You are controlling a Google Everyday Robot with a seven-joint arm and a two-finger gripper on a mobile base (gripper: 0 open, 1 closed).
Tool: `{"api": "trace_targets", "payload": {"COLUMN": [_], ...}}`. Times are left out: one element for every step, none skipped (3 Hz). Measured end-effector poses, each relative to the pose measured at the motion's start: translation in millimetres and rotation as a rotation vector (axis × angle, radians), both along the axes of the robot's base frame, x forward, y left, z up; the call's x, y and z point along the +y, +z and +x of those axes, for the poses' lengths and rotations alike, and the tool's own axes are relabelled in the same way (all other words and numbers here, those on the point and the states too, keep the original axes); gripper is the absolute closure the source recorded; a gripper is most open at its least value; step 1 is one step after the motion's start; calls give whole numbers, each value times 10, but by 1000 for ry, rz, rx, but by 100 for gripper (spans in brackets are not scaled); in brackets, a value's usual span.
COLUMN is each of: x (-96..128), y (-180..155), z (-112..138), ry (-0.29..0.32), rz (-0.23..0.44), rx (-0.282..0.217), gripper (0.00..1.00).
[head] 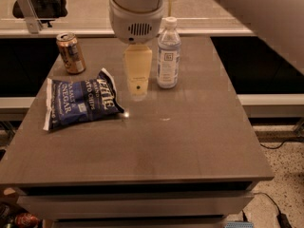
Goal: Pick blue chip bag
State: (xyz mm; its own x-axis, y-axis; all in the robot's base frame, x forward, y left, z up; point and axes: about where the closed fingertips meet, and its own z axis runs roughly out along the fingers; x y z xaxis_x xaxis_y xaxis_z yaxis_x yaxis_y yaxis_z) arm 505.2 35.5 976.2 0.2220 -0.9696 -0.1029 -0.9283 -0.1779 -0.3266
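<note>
Over the grey table (190, 141), the gripper (137, 90) hangs beside the blue chip bag (83, 103), its spread impossible to tell.

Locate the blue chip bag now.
In the camera view the blue chip bag lies left on the table, in front of the can; the gripper hangs just right of it, beside the water bottle.

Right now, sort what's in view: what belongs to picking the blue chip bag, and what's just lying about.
Part of the job:
blue chip bag, flat on the left of the table
gripper, over the table just right of the bag

Lying about:
drink can, upright behind the bag
water bottle, upright, right of the gripper
</note>
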Motion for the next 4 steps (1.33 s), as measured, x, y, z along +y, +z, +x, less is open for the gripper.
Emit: {"api": "trace_targets", "payload": {"x": [174,314,436,629], "y": [-175,-372,-600,-825], "z": [122,241,310,299], "ry": [31,50,58,87], "rz": [-23,-47,-68,-88], "rx": [34,70,108,135], "gripper": [0,0,0,0]}}
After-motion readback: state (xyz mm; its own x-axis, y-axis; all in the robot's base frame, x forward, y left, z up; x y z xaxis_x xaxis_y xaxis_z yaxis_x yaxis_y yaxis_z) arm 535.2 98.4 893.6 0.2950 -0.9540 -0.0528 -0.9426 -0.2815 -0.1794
